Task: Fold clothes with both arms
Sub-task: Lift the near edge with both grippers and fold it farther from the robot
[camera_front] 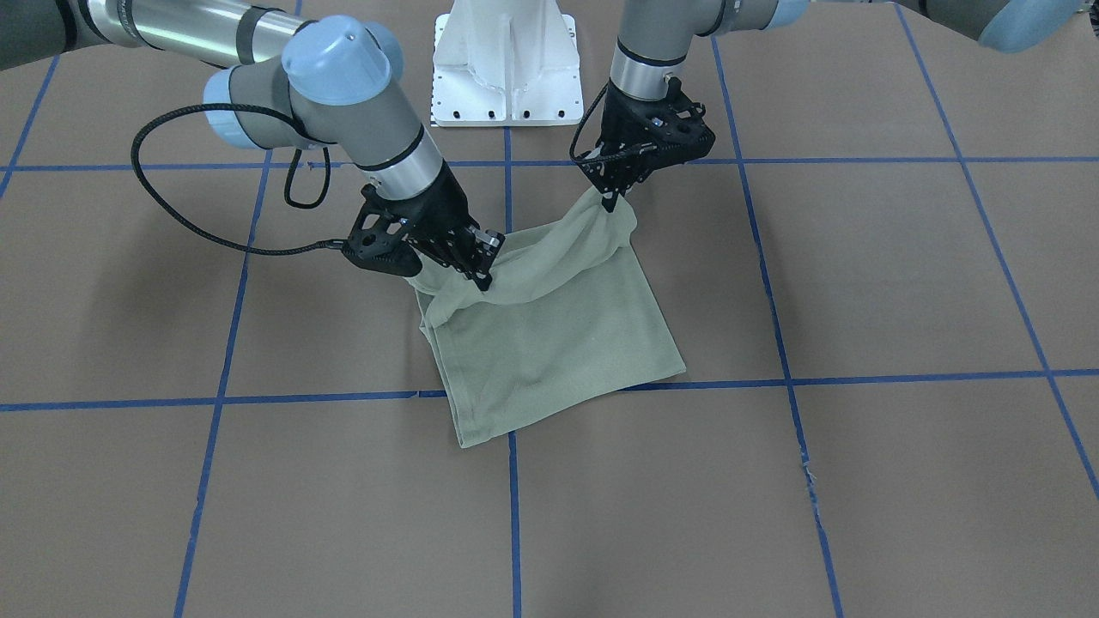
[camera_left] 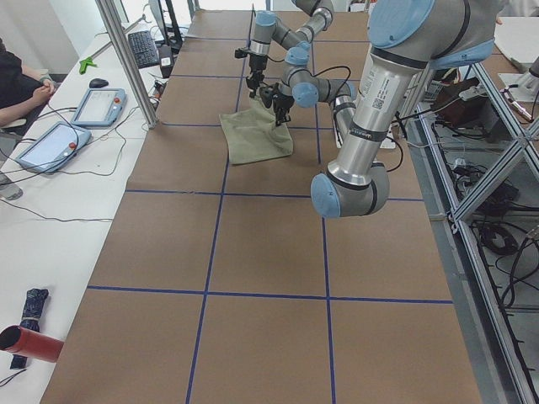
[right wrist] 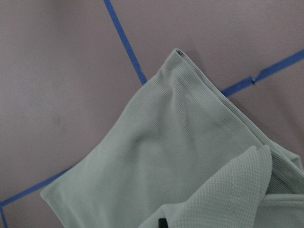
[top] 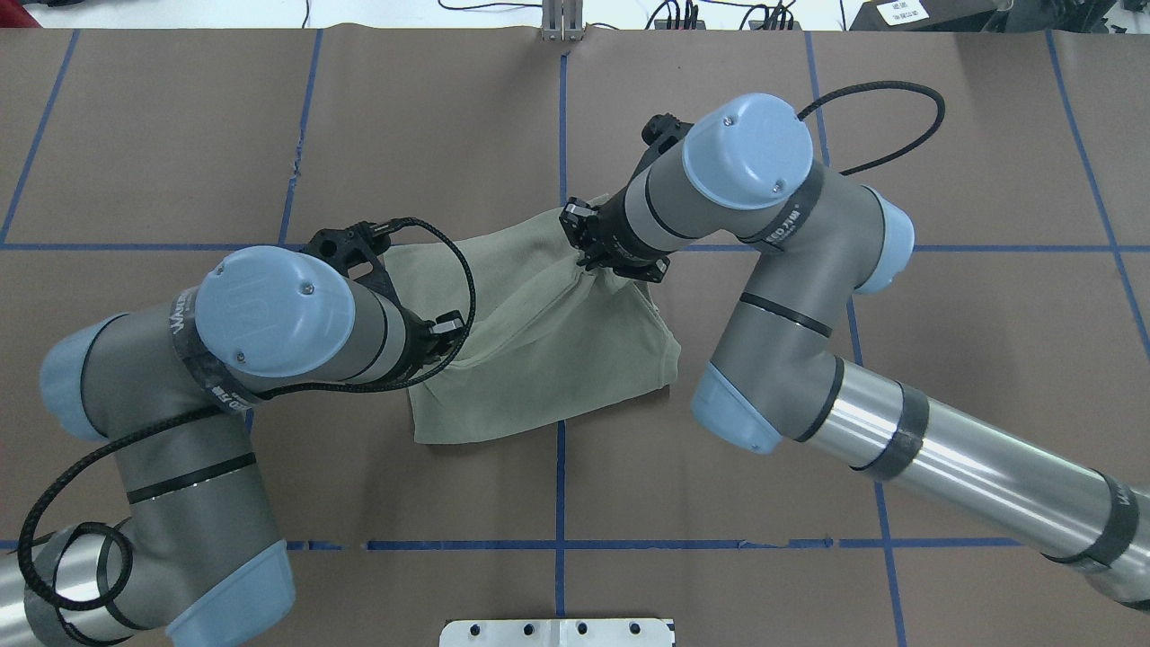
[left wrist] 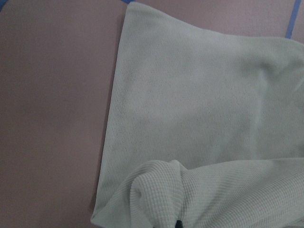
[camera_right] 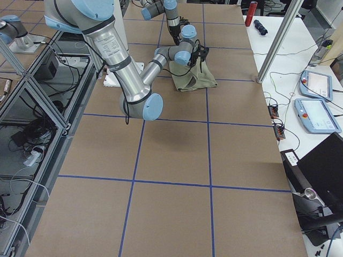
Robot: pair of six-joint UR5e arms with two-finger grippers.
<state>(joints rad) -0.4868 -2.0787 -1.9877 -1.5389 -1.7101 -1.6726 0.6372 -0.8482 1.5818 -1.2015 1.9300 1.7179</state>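
Note:
The sage-green shirt (camera_front: 549, 343) lies folded into a rough square on the brown table, seen again from above (top: 539, 386). Its edge nearest the robot's base is lifted and stretched between both grippers. My left gripper (camera_front: 611, 204) is shut on one end of that raised edge, also visible in the overhead view (top: 449, 334). At the other end my right gripper (camera_front: 482, 279) is shut on the cloth, seen from above too (top: 582, 256). Both wrist views show bunched knit (left wrist: 156, 194) (right wrist: 228, 190) over the flat layer. The collar and label are hidden.
The white base pedestal (camera_front: 506, 60) stands behind the shirt. Blue tape lines (camera_front: 515, 498) divide the brown table cover. A side desk holds tablets (camera_left: 97, 105), a keyboard and a person's arm (camera_left: 25, 88). A red cylinder (camera_left: 29, 343) lies at that desk's near end.

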